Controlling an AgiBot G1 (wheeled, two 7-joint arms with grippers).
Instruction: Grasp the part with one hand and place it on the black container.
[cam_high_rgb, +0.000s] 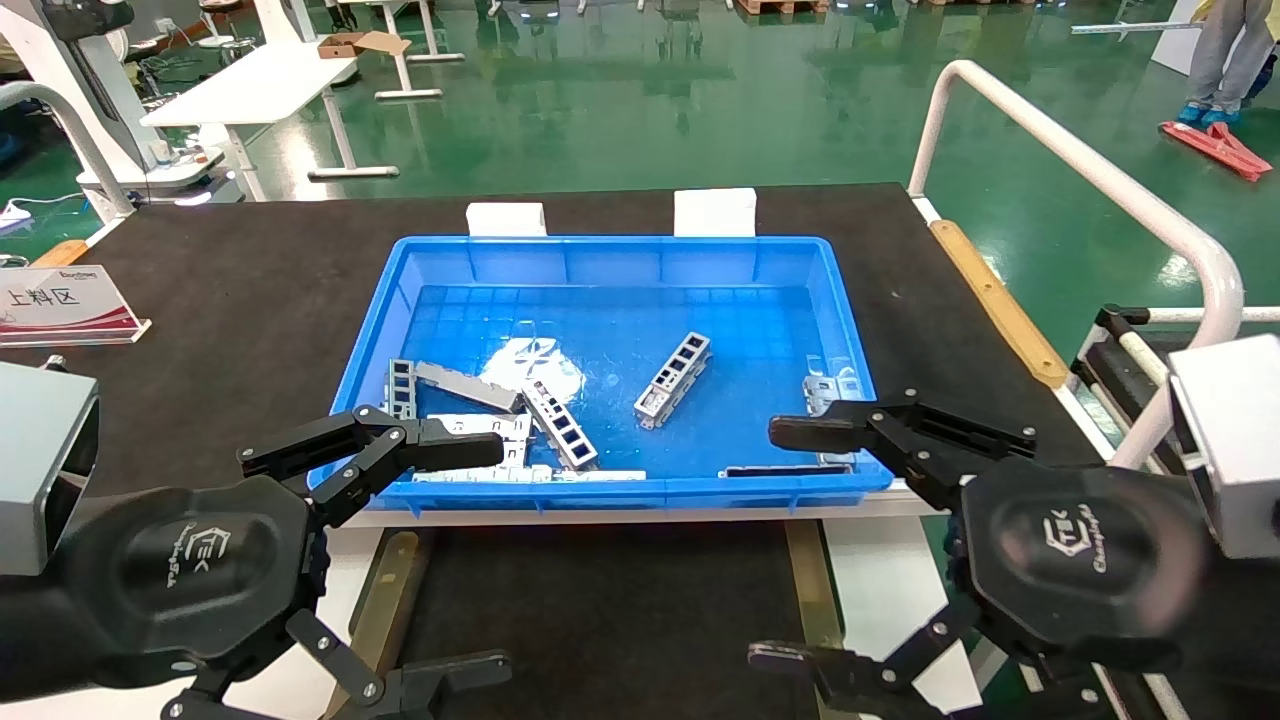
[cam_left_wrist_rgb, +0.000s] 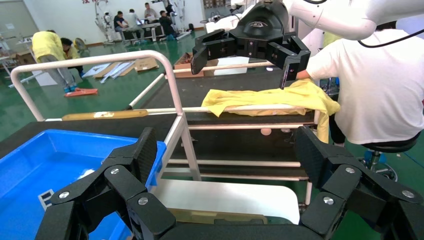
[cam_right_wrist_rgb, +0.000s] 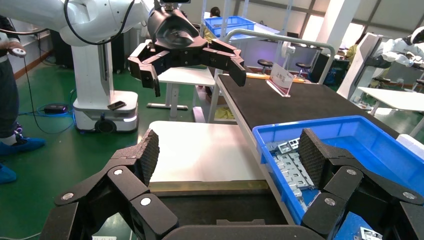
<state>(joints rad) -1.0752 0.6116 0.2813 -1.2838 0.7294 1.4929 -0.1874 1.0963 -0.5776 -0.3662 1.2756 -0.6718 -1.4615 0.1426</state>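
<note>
While the wide dark surface (cam_high_rgb: 250, 290) fills most of the head view, the blue bin (cam_high_rgb: 610, 255) sits at its middle and serves as the landmark. Just in front of the bin, nearer the robot, lies the black container (cam_high_rgb: 600, 620), a flat black tray edged by tan strips and bare on top. Inside the bin, the part (cam_high_rgb: 673, 379) lies alone on the blue floor right of centre, tilted on a diagonal, its square windows showing. Left of it in the bin lie a second ladder-shaped bar (cam_high_rgb: 561, 425) and flat pale plates (cam_high_rgb: 470, 385), crowded toward the near left corner; more pale plates (cam_high_rgb: 828, 385) rest at the right wall. The left gripper (cam_high_rgb: 440, 565) hangs at the bin's near left corner, fingers spread wide and empty. The right gripper (cam_high_rgb: 790, 545) hangs at the near right corner, fingers likewise wide and empty.
</note>
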